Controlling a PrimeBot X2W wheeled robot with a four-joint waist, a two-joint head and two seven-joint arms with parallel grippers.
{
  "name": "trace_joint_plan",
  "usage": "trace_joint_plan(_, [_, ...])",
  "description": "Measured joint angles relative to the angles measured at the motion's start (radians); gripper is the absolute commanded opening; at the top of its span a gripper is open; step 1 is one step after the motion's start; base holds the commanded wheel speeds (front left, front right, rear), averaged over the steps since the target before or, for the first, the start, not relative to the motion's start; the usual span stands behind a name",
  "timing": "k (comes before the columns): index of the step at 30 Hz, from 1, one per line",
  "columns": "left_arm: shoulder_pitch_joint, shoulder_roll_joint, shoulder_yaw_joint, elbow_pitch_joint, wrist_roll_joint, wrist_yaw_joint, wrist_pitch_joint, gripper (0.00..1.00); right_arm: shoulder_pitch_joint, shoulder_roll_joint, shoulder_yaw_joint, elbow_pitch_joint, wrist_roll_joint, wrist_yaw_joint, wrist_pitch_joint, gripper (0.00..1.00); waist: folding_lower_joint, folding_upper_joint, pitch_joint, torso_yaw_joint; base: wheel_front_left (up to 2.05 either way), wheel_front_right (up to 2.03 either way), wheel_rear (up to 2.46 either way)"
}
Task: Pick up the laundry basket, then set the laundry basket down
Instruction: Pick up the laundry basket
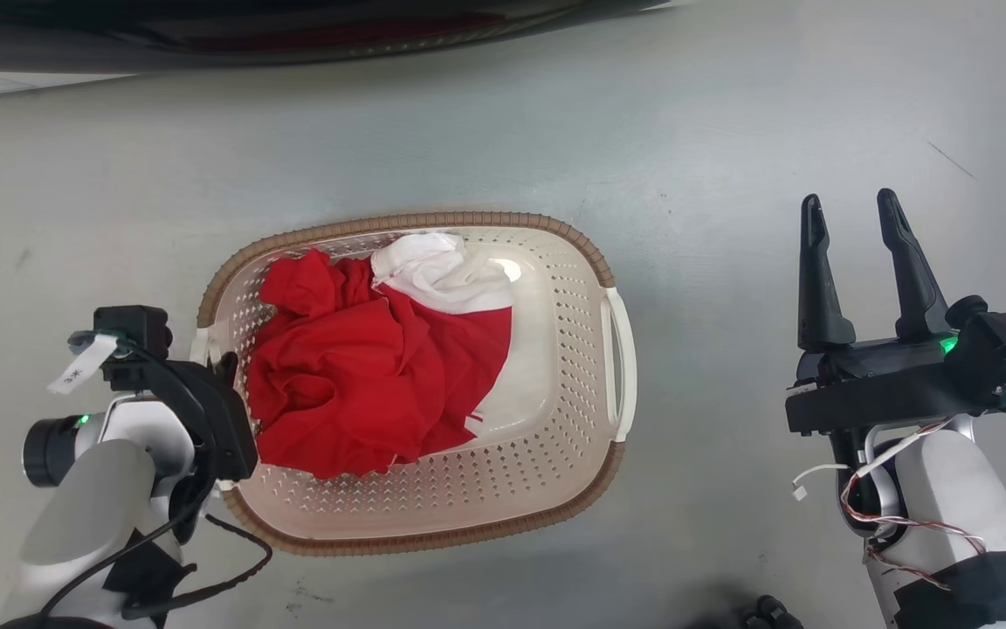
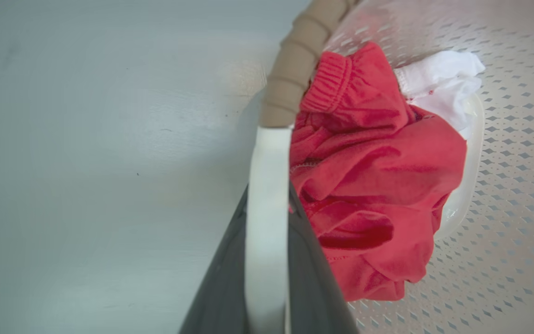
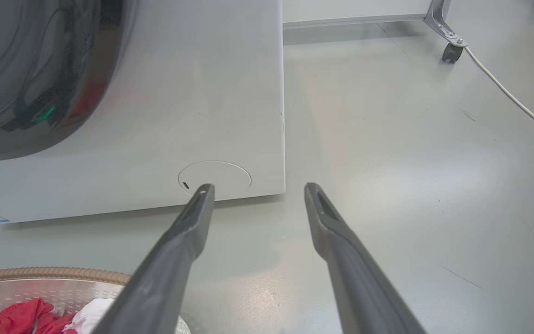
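1. The grey floor [image 1: 730, 131] is all around me.
2. The washing machine [image 3: 179, 116] fills the upper left of my right wrist view. It stands apart from the basket.
3. The laundry basket [image 1: 420, 220] sits on the floor in the middle of the head view. Its long way runs left to right, with a white handle at each short end.
4. Red clothes [image 1: 363, 367] and a white cloth [image 1: 442, 271] lie inside it.
5. My right claw [image 1: 850, 199] is at the right of the head view. Its fingers are spread wide, hold nothing and point up the frame.
6. My left claw [image 1: 222, 376] is at the lower left of the head view, at the basket's left end. In the left wrist view its two dark fingers [image 2: 313, 278] press on both sides of the left handle [image 2: 267, 208], so it is holding that handle.
7. The right handle [image 1: 621, 349] is to the left of my right claw and well apart from it, with bare floor between them. I think the right claw must go left to that handle before I lift. With one side held, the basket may tip.
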Motion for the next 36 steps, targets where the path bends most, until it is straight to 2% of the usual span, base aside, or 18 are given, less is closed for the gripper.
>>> trace_joint_plan(19, [0.0,-0.028,0.004,0.049,-0.09,-0.001,0.063,0.0,0.0,0.002,-0.009,0.006,-0.035,0.012,0.0,1.0,0.0,0.0,-0.02,0.006,0.0,0.0,0.0])
trace_joint_plan(20, [0.0,-0.028,0.0,0.049,-0.091,-0.001,0.065,0.59,0.0,0.002,-0.009,0.006,-0.036,0.015,0.0,1.0,0.0,0.0,-0.02,0.006,0.0,0.0,0.0])
trace_joint_plan(21, [0.0,-0.028,-0.004,0.049,-0.091,-0.002,0.071,0.93,0.0,0.002,-0.01,0.006,-0.036,0.018,0.0,1.0,0.0,0.0,-0.02,0.006,0.0,0.0,0.0])
trace_joint_plan(22, [-0.001,-0.029,-0.006,0.049,-0.095,-0.002,0.071,1.0,0.0,0.002,-0.011,0.006,-0.036,0.018,0.0,1.0,0.0,0.0,-0.021,0.006,0.0,0.0,0.0])
trace_joint_plan(29, [-0.001,-0.03,-0.021,0.036,-0.11,-0.008,0.072,1.0,0.0,0.002,-0.02,0.008,-0.037,0.02,0.0,1.0,0.0,0.0,-0.026,0.011,0.0,0.0,0.0])
trace_joint_plan(36, [-0.001,-0.028,-0.026,0.001,-0.111,-0.008,-0.011,1.0,0.004,-0.001,-0.037,0.034,-0.038,0.023,0.0,1.0,0.0,0.0,-0.059,0.02,0.0,0.0,0.0])
